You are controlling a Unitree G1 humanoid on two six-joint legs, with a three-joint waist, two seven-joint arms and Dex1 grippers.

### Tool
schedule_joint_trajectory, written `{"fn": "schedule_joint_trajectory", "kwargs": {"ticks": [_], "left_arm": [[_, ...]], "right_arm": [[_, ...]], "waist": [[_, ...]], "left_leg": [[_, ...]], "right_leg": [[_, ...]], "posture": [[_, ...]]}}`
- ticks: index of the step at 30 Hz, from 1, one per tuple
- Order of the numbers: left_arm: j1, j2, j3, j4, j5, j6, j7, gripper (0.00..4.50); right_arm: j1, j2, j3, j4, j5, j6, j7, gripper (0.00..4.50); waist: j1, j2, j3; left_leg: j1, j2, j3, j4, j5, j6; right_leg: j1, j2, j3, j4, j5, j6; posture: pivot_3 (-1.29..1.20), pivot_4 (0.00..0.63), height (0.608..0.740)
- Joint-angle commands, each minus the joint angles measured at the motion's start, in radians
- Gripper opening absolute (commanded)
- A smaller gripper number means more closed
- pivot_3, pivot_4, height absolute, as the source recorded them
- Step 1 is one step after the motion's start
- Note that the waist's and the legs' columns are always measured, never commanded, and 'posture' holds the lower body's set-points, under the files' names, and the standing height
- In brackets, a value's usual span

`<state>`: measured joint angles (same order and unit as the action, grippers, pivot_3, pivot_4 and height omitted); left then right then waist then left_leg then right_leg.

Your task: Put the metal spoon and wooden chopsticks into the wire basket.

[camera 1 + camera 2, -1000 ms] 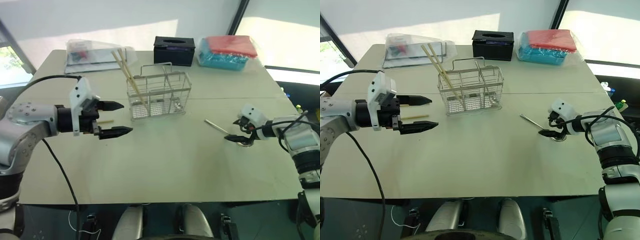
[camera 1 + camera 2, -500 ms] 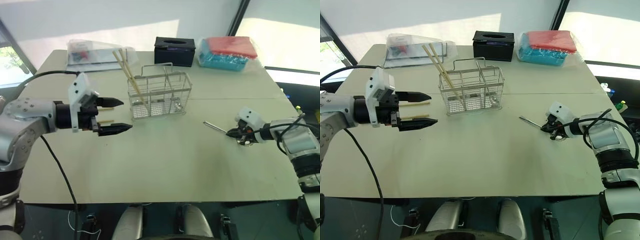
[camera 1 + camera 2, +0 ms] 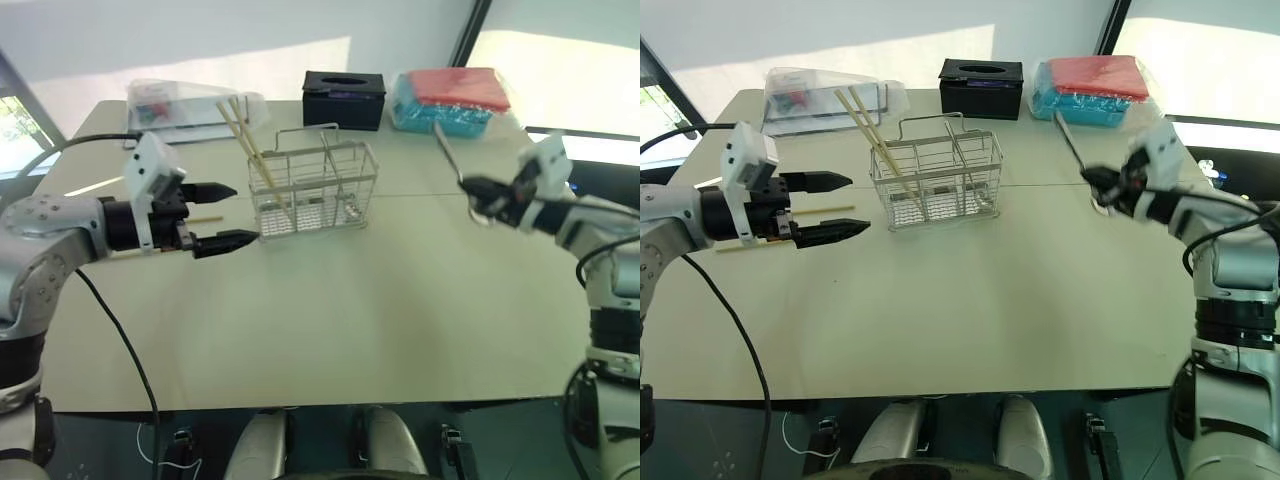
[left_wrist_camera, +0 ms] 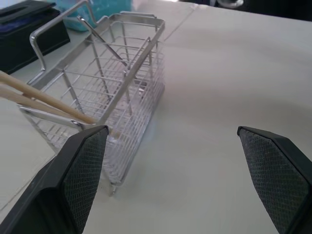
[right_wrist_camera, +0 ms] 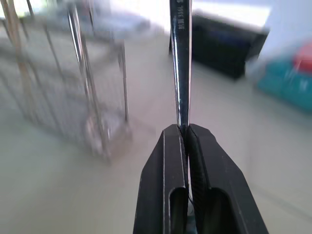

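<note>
Right gripper (image 3: 1108, 190) pressed together on the spoon (image 5: 181, 63), pinched low on the handle near the bowl, handle pointing up and away past the fingertips, whole thing lifted clear of the surface (image 3: 970, 300). Well off to that gripper's left and a little farther out, the basket (image 3: 935, 180), standing upright with its loop handle on top. Spoon not yet over any compartment; judged to need carrying across, tipping down and releasing inside.

Left gripper (image 3: 220, 215) spread wide, holding nothing, hovering above the surface with its tips pointing at the near end of the basket, just short of the wire. Lying flat on the surface beside and behind this gripper, at least two pale sticks (image 3: 818, 211), apparently chopsticks not yet collected; exact length hidden by the gripper body. Just ahead, two chopsticks (image 3: 243, 135) already standing in the end compartment of the basket nearest this gripper, leaning out over the rim toward the far left.

Beyond the basket, near the far edge: a black tissue box (image 3: 981, 86), a red and blue bundle (image 3: 1095, 88), a clear plastic packet (image 3: 825, 95).

Roughly midway by judgement: some chopsticks in, spoon in the air, loose sticks left.
</note>
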<state>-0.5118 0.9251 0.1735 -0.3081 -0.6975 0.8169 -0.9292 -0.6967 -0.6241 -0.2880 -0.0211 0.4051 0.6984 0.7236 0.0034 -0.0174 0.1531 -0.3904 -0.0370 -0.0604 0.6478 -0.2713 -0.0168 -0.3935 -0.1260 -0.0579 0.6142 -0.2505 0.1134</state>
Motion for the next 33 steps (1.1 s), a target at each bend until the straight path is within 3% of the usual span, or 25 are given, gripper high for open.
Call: {"fn": "schedule_joint_trajectory", "kwargs": {"ticks": [1, 6, 11, 20, 33], "left_arm": [[-0.041, -0.011, 0.021, 0.022, 0.011, -0.027, 0.019, 4.5], [-0.085, -0.034, 0.018, 0.049, 0.018, -0.033, 0.045, 4.5], [-0.087, -0.033, 0.035, 0.037, 0.01, -0.02, 0.063, 4.5], [-0.029, -0.01, 0.103, -0.023, -0.02, 0.023, 0.101, 4.5], [-0.045, -0.001, 0.12, -0.025, -0.045, 0.051, 0.139, 4.5]], "right_arm": [[-0.135, 0.108, -0.026, -0.062, 0.073, 0.046, -0.153, 0.04], [-0.265, 0.293, 0.066, 0.053, 0.01, -0.057, -0.292, 0.04], [-0.301, 0.396, 0.132, 0.208, -0.046, -0.194, -0.332, 0.04], [-0.261, 0.489, 0.169, 0.378, -0.082, -0.352, -0.339, 0.04], [-0.23, 0.577, 0.15, 0.416, -0.065, -0.443, -0.361, 0.04]], "waist": [[0.001, 0.0, 0.0], [0.002, -0.002, -0.001], [0.0, -0.002, -0.001], [-0.025, -0.002, -0.001], [-0.022, -0.002, -0.001]], "left_leg": [[0.0, 0.0, 0.0, 0.0, 0.0, 0.0], [0.0, -0.001, -0.001, 0.0, 0.0, 0.0], [-0.001, -0.002, 0.0, 0.0, 0.0, 0.0], [-0.001, -0.002, -0.001, -0.001, 0.001, -0.001], [-0.001, 0.0, -0.001, 0.0, 0.003, -0.004]], "right_leg": [[0.0, 0.0, 0.0, 0.0, 0.0, 0.0], [-0.004, 0.0, 0.0, 0.0, 0.001, -0.001], [-0.004, 0.0, 0.001, 0.003, 0.001, 0.0], [-0.003, 0.002, 0.002, 0.007, 0.001, 0.0], [-0.01, 0.004, 0.003, 0.014, 0.001, -0.001]], "posture": [[0.0, 0.15, 0.667], [0.0, 0.15, 0.667], [0.0, 0.15, 0.667], [0.0, 0.15, 0.667], [0.0, 0.15, 0.667]]}}
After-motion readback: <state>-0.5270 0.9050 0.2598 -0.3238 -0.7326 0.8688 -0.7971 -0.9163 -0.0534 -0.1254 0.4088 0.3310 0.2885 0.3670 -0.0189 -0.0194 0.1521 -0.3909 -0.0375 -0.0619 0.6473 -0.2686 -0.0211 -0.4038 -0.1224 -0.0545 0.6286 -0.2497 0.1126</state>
